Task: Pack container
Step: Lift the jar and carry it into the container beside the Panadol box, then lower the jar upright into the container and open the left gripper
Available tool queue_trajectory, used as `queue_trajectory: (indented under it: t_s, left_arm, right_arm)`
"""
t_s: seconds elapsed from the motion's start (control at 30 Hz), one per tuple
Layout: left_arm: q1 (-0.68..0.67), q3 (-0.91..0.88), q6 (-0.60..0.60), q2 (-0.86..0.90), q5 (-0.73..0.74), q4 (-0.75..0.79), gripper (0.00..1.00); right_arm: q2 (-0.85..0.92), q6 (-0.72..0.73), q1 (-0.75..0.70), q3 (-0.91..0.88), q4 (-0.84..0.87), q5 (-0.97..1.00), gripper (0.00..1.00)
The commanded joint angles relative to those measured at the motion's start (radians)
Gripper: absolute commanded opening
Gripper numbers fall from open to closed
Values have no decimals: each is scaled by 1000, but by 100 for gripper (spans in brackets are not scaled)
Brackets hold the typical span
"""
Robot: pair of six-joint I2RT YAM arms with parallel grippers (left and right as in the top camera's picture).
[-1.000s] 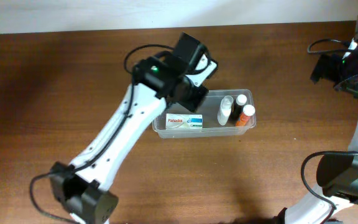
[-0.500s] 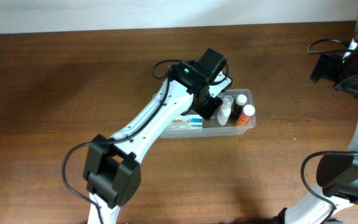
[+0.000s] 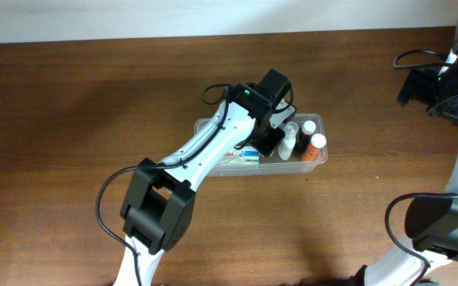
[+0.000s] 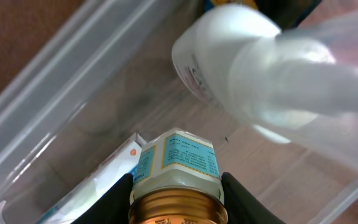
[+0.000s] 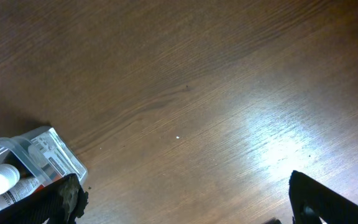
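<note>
The clear plastic container [image 3: 318, 121] sits mid-table and holds a white box [image 3: 249, 156], a white bottle [image 3: 287, 144], a white-capped bottle [image 3: 309, 126] and an orange bottle [image 3: 316, 143] with a white cap. My left gripper [image 3: 267, 137] reaches down into it, shut on a small jar [image 4: 178, 165] with a gold lid and blue-and-white label, held above the container floor [image 4: 104, 99] next to the white box [image 4: 98, 186] and the white bottle [image 4: 229, 62]. My right gripper [image 5: 182, 199] is open and empty, up at the far right. A container corner [image 5: 48, 152] shows in the right wrist view.
Bare brown wooden table [image 3: 70, 119] surrounds the container. The right arm [image 3: 444, 87] stands at the far right edge with cables.
My left arm swung right and lowered its gripper with the jar into the container, between the white box and the bottles. The right arm has not moved.
</note>
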Motion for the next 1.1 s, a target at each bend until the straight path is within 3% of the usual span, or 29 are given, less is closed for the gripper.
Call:
queue_trajectory:
  t_s: [0.0,0.17,0.63,0.8,1.07]
  left_arm:
    - [2,10,-10,5,10,13,39]
    - [2,10,-15,5,8,16,39]
    - [2,10,-258,5,-3,11,39]
    - [2,10,-343,5,-107,-27,39]
    - [2,10,-394,5,-113,-25,40]
  right_arm:
    - [6,8,0,-5,1,12,98]
    - [6,8,0,-5,1,12,98]
    - [6,8,0,-5,1,12,98]
    - [6,8,0,-5,1,12,98]
    - [6,8,0,-5,1,12,98]
